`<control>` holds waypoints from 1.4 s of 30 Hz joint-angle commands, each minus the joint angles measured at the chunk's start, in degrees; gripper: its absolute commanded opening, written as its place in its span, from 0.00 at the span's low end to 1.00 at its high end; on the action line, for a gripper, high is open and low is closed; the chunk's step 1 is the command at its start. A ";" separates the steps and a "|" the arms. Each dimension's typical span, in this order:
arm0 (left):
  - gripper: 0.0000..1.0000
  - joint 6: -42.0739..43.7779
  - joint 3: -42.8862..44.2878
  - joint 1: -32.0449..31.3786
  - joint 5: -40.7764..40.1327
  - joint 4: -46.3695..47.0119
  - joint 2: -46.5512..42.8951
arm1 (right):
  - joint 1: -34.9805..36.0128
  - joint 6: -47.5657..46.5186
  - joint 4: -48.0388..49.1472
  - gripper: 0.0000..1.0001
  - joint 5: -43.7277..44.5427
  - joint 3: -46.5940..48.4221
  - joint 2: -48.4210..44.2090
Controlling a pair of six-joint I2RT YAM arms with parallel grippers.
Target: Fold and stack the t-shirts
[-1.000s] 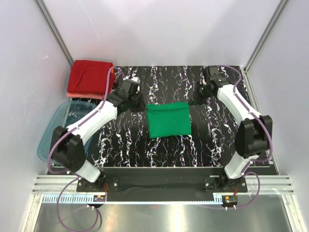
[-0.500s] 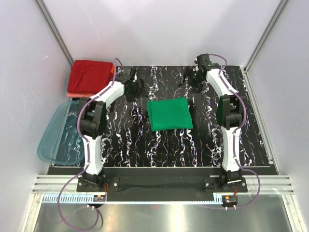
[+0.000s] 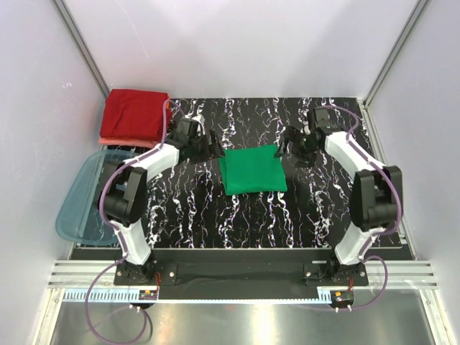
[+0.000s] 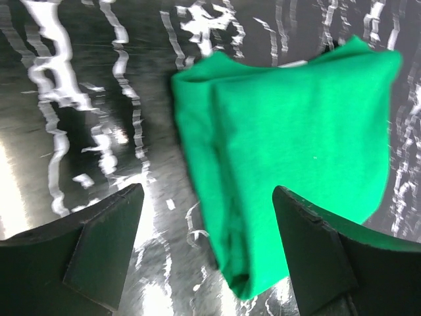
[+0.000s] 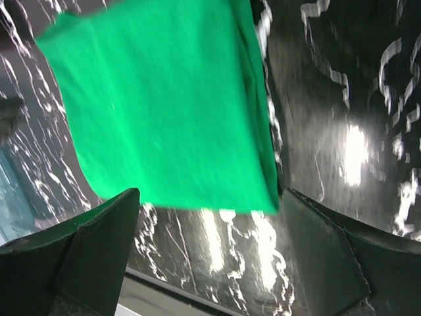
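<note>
Squarely folded, the soft green shirt (image 3: 251, 170) sits between left gripper (image 4: 207, 214) and right gripper (image 5: 209, 201), both gaping empty; pink shirt (image 3: 109, 139) mostly hidden.

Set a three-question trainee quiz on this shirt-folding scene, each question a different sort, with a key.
1. True or false: the left gripper is shut on the green t-shirt.
2. Where is the dark red folded stack? A at the far left corner; B on the green t-shirt; C at the near edge.
3. Fill in: the blue tub sits on the robot's ____ side.
Key: 1 false; 2 A; 3 left.
</note>
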 commanded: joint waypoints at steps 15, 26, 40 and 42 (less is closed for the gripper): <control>0.79 -1.49 2.59 -2.02 6.50 16.71 14.61 | 0.13 2.14 10.01 0.97 -4.37 -23.90 -24.39; 0.49 -4.30 -2.26 -3.43 8.07 24.08 14.77 | 0.13 1.70 12.38 0.97 -5.86 -26.97 -23.77; 0.00 1.14 7.76 -1.50 10.19 8.90 9.42 | 0.66 9.17 30.75 0.98 -14.48 -43.75 -32.03; 0.00 2.72 8.82 -0.36 10.19 6.01 8.19 | 0.66 9.26 31.36 0.98 -14.74 -44.98 -33.26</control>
